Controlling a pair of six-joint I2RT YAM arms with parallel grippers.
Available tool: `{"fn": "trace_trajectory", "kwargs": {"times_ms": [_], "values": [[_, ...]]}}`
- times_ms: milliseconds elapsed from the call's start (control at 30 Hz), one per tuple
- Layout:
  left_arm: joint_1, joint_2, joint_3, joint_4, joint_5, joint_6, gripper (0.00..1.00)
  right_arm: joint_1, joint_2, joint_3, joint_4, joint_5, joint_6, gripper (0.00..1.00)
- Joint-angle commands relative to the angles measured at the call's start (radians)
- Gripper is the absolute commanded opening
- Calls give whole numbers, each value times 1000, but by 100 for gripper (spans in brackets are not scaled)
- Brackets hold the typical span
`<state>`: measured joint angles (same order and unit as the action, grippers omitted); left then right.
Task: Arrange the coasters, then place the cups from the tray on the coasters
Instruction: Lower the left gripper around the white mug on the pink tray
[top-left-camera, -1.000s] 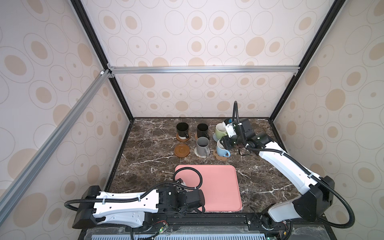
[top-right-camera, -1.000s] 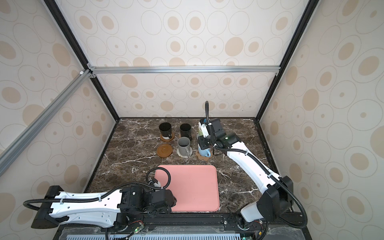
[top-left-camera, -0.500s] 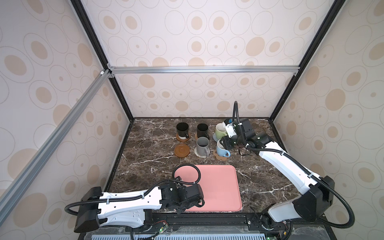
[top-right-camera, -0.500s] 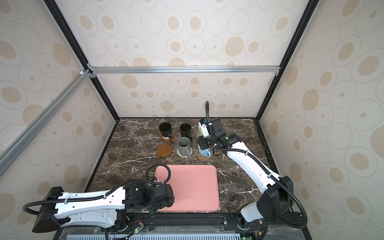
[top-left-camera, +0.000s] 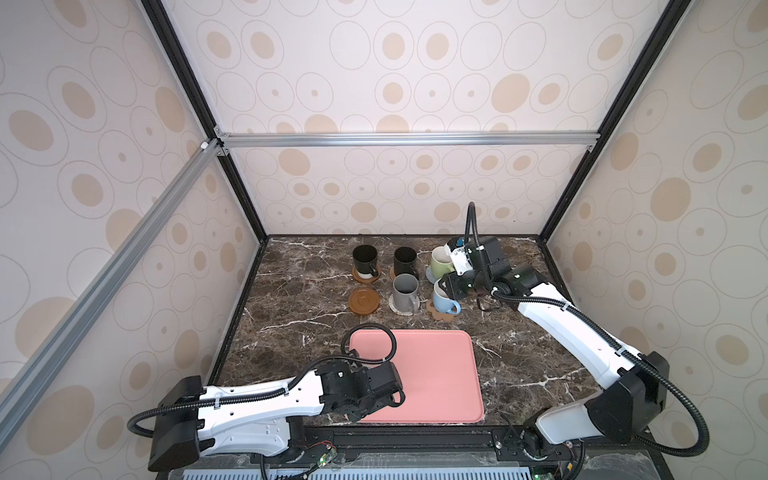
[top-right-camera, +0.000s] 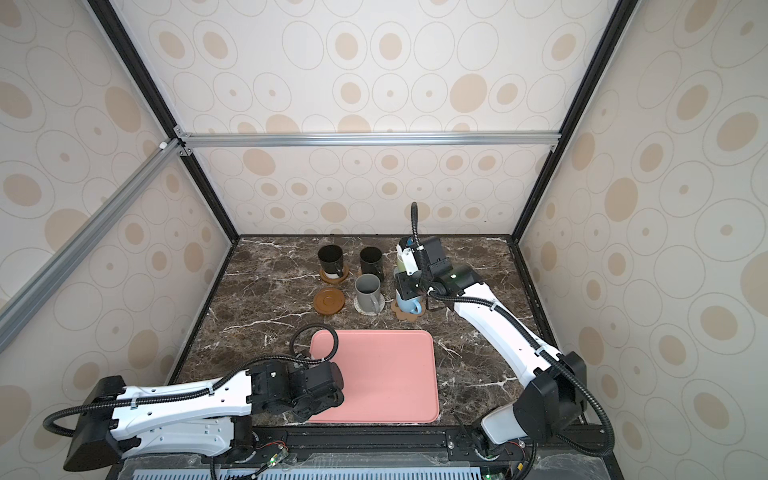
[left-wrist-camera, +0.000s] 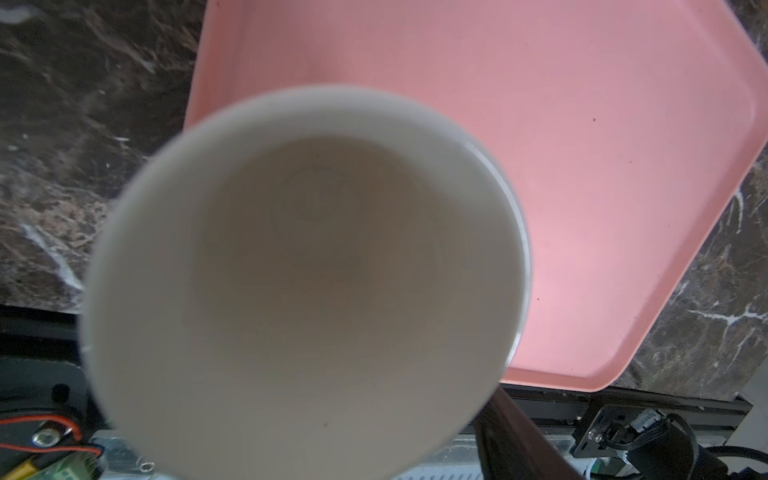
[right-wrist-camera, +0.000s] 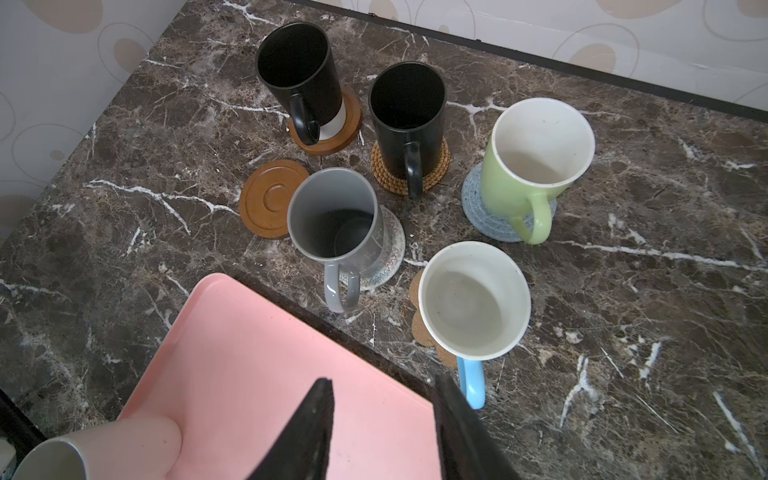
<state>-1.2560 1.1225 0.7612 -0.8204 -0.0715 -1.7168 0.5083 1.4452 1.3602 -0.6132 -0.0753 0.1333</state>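
In a top view, the left gripper (top-left-camera: 392, 400) hangs over the tray (top-left-camera: 436, 374).

Left wrist view: the white mug (left-wrist-camera: 303, 282) fills the frame beside one finger (left-wrist-camera: 515, 436) and seems to sit between the jaws. Whether they grip it cannot be told.

Right wrist view: the right gripper (right-wrist-camera: 384, 380) stands partly apart and empty. The light blue mug (right-wrist-camera: 473, 299) sits on the paw coaster (right-wrist-camera: 419, 328) just beyond its tips.

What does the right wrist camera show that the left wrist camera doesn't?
Only the right wrist view shows five mugs on coasters, including the grey mug and light blue mug, plus a bare wooden coaster. Only the left wrist view shows red wiring. Both show the white mug, pink tray and marble table.
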Motion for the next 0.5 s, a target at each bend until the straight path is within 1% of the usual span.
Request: {"fn": "trace_trajectory", "kwargs": {"times_ms": [0, 133, 467], "values": [[12, 6, -10, -6, -13, 34, 64, -8, 4, -8, -12, -4, -1, 43], [18, 14, -15, -8, -14, 51, 61, -9, 1, -4, -15, -1, 0, 43], [28, 23, -31, 4, -24, 83, 49, -9, -6, -7, -19, -6, 11, 43]]}}
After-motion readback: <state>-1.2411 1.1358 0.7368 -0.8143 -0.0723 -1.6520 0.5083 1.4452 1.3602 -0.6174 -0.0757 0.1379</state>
